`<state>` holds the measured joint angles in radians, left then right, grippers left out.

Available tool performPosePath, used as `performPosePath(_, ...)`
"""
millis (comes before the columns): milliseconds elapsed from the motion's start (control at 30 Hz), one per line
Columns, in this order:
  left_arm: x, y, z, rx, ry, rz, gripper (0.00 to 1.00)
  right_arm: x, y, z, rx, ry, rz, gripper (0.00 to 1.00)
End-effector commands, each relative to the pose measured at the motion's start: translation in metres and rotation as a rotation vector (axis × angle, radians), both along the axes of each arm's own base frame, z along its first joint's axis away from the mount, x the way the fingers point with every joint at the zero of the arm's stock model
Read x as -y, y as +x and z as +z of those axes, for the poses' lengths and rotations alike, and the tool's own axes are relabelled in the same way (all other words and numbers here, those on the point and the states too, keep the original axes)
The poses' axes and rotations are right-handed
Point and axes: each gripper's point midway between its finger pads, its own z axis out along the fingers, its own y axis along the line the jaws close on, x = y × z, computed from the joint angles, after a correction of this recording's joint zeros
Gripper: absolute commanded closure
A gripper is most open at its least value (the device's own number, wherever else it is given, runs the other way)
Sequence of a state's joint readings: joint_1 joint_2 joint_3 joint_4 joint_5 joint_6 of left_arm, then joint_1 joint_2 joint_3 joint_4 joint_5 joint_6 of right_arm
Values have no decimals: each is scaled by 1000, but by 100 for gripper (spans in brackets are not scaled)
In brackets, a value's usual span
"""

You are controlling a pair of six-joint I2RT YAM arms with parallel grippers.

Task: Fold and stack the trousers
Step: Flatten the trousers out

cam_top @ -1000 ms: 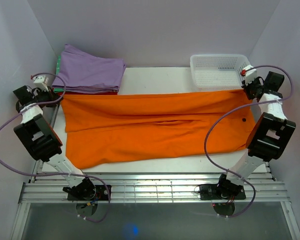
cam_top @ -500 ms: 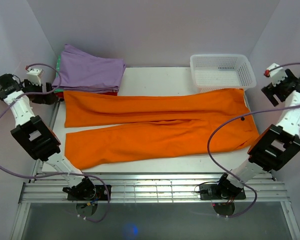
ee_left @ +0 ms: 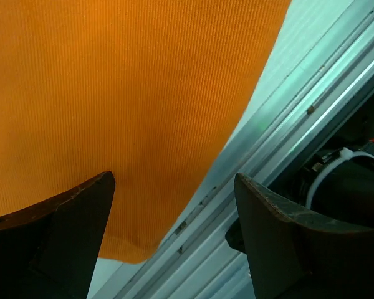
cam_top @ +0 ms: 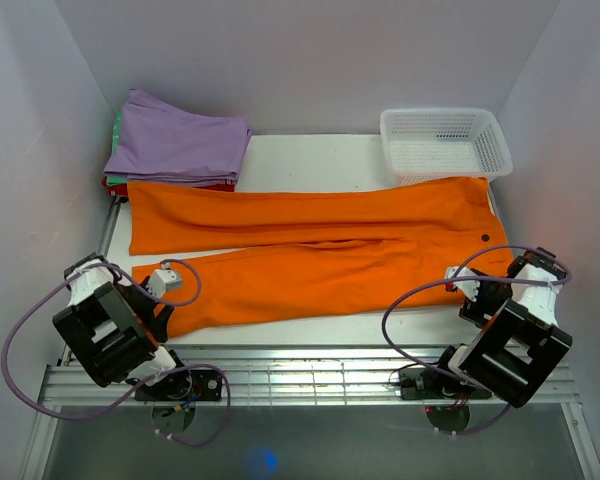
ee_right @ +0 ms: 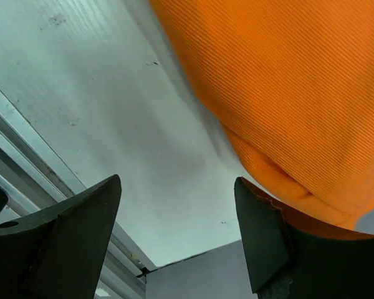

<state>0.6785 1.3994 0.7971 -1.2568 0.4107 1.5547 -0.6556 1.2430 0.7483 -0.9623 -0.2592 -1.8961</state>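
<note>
The bright orange trousers [cam_top: 320,250] lie flat across the white table, waist end at the right and both legs running left. My left gripper [cam_top: 168,295] hovers low over the near-left leg end, open; the left wrist view shows the orange cloth [ee_left: 124,93] and its hem corner ahead, with nothing between the fingers [ee_left: 68,230]. My right gripper [cam_top: 477,292] sits at the near-right corner by the waist, also open. In the right wrist view the folded edge of the trousers [ee_right: 287,93] lies beside the right finger, and bare table shows between the jaws.
A folded lilac garment [cam_top: 180,145] tops a stack with red and green edges at the back left. A white mesh basket [cam_top: 445,140] stands at the back right, touching the trousers' far edge. Aluminium rails [cam_top: 310,375] run along the near edge. Walls close in on both sides.
Both grippers let go of the trousers' far corners and opened. The arms then swung back from the far sides to the near corners. The trousers dropped flat on the table.
</note>
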Motion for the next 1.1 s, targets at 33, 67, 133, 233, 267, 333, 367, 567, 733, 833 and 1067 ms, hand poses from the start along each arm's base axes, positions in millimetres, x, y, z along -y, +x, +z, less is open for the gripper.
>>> performPosePath(33,-11,29,-21,141,129,-57,15,5,17,-13,71,-88,84,21)
performPosePath(67,-12,33,-25,136,139,-46,18,4,19,-15,73,-88,83,22)
performPosePath(133,-15,45,-39,108,151,-10,36,2,22,-26,62,-92,79,24)
performPosePath(233,-25,55,-57,7,133,35,68,-1,26,-38,43,-108,82,37)
performPosePath(267,-39,78,-49,17,149,74,77,-2,30,-41,46,-123,91,44)
performPosePath(333,-39,84,-53,-70,79,90,89,-4,33,-45,34,-113,71,50)
performPosePath(367,-52,109,-42,-25,89,97,92,-6,36,-46,34,-111,68,56)
performPosePath(567,-67,162,-15,-68,-9,129,97,-35,56,-25,-7,5,50,92)
performPosePath(733,-73,182,31,70,-87,146,44,-50,75,20,-10,142,-18,92)
performPosePath(833,-66,172,58,210,-90,95,3,-55,74,31,7,163,-14,92)
performPosePath(1067,-67,116,43,316,103,-113,2,-42,70,25,20,86,-17,78)
